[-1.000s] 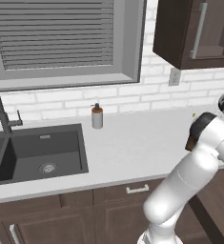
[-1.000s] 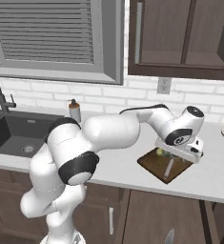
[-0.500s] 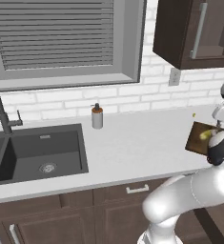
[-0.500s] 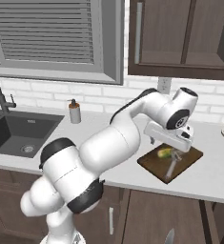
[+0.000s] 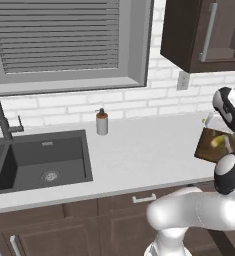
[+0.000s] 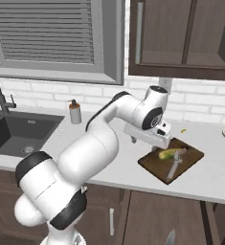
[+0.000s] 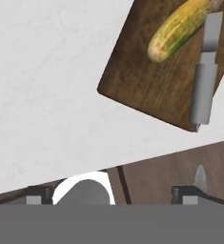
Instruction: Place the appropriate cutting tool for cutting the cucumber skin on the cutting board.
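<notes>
On cutting board (image 7: 147, 81), cucumber (image 7: 180, 29), apparently peeler (image 7: 205, 81) alongside

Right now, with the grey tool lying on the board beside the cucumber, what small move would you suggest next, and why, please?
Probably lift the claw up and away from the cutting board. The grey peeler-like tool already lies on the board beside the cucumber, with its handle end at the board's edge, and nothing shows between the claw's fingertips, so the placing looks done.
</notes>
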Available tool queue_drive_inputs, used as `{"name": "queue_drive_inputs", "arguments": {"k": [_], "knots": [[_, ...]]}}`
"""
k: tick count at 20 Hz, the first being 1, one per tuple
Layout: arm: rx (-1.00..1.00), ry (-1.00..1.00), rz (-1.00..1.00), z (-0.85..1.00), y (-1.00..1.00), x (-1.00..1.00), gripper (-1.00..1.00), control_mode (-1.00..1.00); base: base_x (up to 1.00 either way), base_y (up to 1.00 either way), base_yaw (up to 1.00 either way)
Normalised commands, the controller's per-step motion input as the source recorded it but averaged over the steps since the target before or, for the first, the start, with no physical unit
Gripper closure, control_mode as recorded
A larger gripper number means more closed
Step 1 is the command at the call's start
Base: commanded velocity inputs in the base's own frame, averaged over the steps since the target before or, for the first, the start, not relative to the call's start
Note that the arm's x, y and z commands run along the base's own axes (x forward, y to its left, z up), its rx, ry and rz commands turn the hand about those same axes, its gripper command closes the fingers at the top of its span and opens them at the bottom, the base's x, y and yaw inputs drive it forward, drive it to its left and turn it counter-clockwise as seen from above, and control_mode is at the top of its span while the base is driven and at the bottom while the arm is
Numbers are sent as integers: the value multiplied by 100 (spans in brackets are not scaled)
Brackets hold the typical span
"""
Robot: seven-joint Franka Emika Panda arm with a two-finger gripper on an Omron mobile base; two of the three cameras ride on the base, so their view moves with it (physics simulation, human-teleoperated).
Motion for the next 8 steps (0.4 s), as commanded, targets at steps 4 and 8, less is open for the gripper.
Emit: {"name": "queue_drive_inputs", "arguments": {"k": [4, 8], "knots": [[-3, 0, -2, 0, 30, 0, -100, -100, 0, 0, 0], [0, 0, 0, -1, 6, 0, -100, -100, 0, 0, 0]]}}
